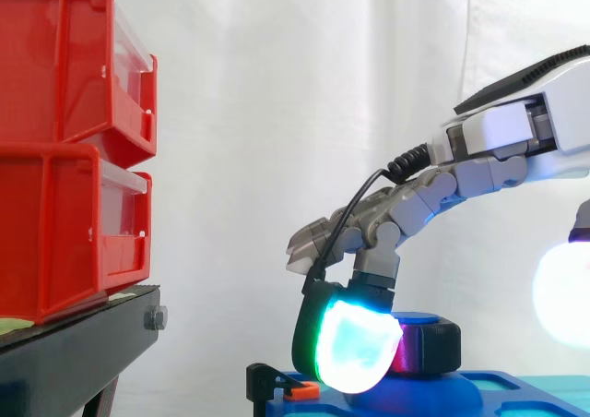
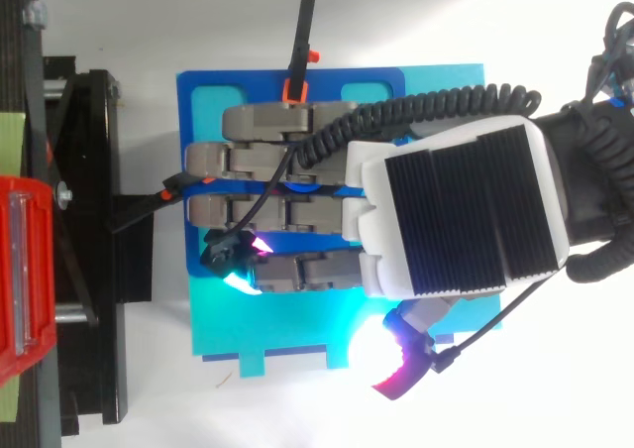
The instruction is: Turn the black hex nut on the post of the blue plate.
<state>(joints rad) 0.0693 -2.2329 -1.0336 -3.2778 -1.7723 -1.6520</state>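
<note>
Not gripping yet: the hand (image 1: 516, 131) is open over the black hex nut (image 1: 426, 343), one cyan-green fingertip pad (image 1: 355, 343) hanging by the nut's side. The thumb (image 1: 562, 292) glows white, well apart to the right.
Nut's place: low over the blue plate (image 1: 516, 389), near the small black clamp (image 1: 277, 385) at the plate's edge.
Progress: no grip on the nut yet; the turning itself looks yet to be done, and nothing marks how far round the nut sits.
Hidden: the post lies under the nut, and from above the fingers cover most of the nut and the plate's middle.
Cut off: the thumb, at the side view's right edge.
</note>
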